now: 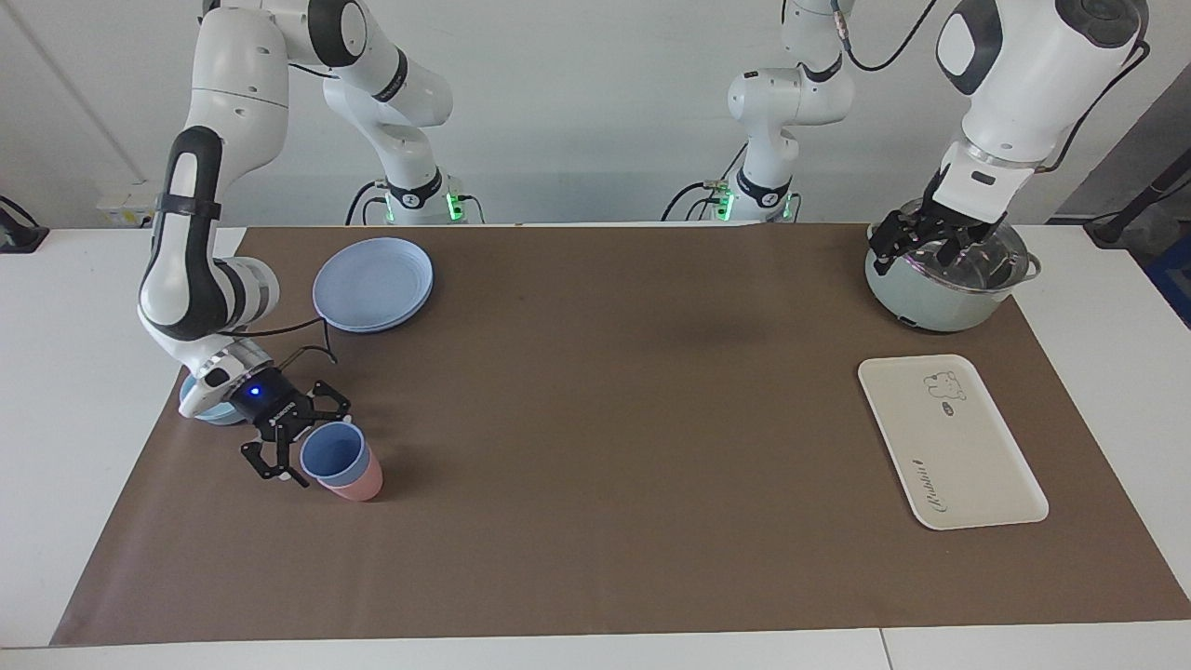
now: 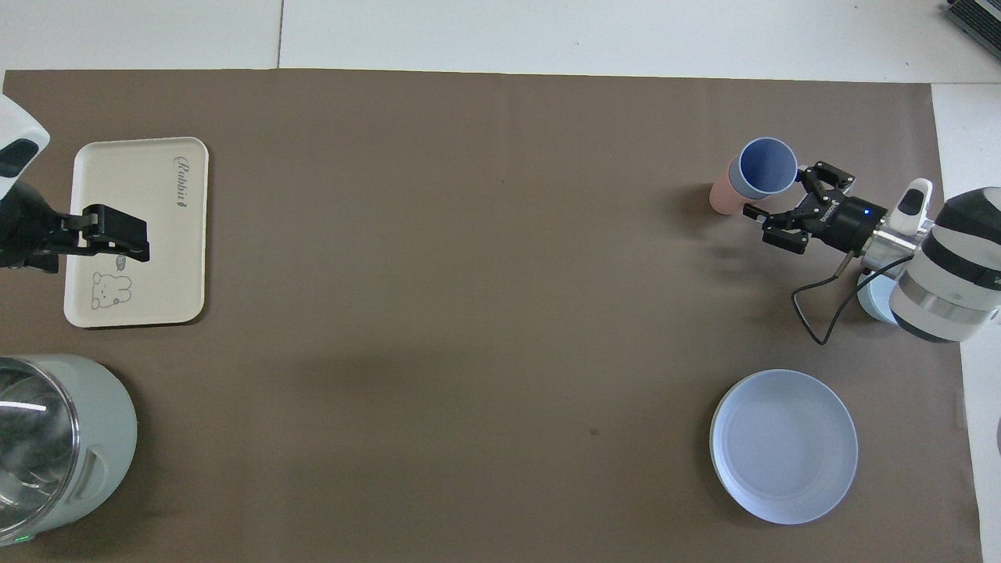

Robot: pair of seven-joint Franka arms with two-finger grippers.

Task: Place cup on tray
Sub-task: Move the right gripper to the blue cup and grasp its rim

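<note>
A: Whereabouts of the cup (image 1: 332,453)?

B: Lower left of the facing view, upper right of the overhead view, on the brown mat (image 1: 605,419). Seems to sit nested in a pink cup (image 1: 361,484), mouth up, leaning a little.

A: And the tray (image 1: 958,456)?

B: Right side of the facing view, left edge of the overhead one. Lies flat on the mat with nothing on it, well apart from the cup, at the other end of the table.

A: Right gripper (image 1: 300,437)?

B: Low, just beside the cup, on the side toward the left edge of the facing view. Jaws spread wide, one finger reaching past the rim at each side. Hard to say whether touching. Not gripping anything.

A: Anything under that arm?

B: A light-blue bowl (image 1: 209,409), half hidden beneath the wrist, left of the cup in the facing view. Higher up in that view, a round blue plate (image 1: 372,284), lying flat.

A: Left gripper (image 1: 921,251)?

B: Upper right of the facing view, raised high beside a pale green pot (image 1: 930,302). Waiting there. Jaws spread, empty. In the overhead view appears to cover the tray, yet only from height.

A: Pot against tray?

B: Above the tray in the facing view, near it, not touching.
</note>
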